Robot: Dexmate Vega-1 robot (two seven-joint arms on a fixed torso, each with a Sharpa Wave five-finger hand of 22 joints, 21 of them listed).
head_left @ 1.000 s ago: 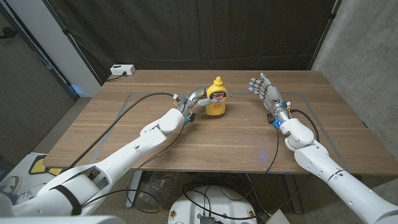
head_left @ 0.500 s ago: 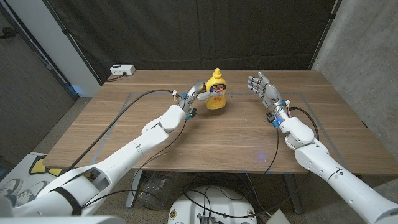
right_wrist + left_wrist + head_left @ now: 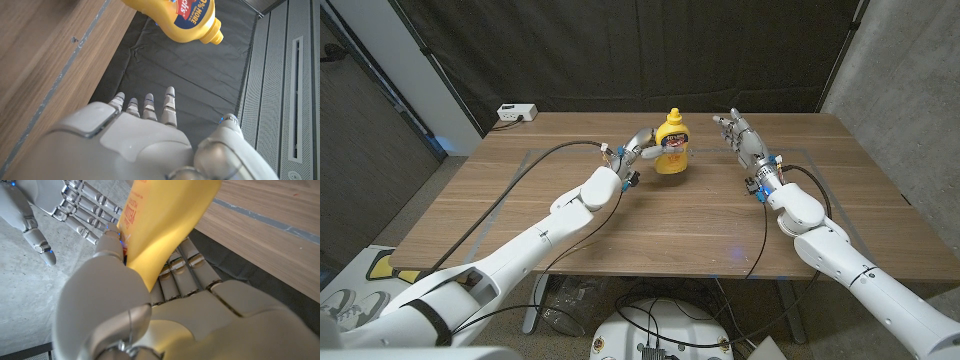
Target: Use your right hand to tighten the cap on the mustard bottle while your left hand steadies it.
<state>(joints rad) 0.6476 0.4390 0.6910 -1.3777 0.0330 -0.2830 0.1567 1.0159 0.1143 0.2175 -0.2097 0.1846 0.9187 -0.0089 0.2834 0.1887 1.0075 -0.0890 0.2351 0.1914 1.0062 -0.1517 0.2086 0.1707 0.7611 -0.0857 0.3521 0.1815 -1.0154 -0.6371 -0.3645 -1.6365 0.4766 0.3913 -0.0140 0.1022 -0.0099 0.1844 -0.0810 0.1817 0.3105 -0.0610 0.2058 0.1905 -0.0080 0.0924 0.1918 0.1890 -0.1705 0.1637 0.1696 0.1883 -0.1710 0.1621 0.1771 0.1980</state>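
The yellow mustard bottle (image 3: 671,148) stands upright toward the table's far middle, its yellow cap (image 3: 673,117) on top. My left hand (image 3: 642,150) grips the bottle's body from its left side. In the left wrist view its fingers (image 3: 185,272) wrap the yellow bottle (image 3: 165,220). My right hand (image 3: 740,138) hovers to the right of the bottle with fingers spread, holding nothing, a short gap away from the cap. In the right wrist view, the bottle (image 3: 175,15) and its cap (image 3: 216,36) show beyond my right hand (image 3: 145,142).
A white power box (image 3: 517,112) sits at the table's (image 3: 650,230) far left corner. Grey tape lines (image 3: 515,180) mark a rectangle on the wood. Black cables run along both forearms. A dark curtain hangs behind the table.
My left hand has carried the bottle a little farther away and upward. My right hand has moved left, closer to the cap, still spread.
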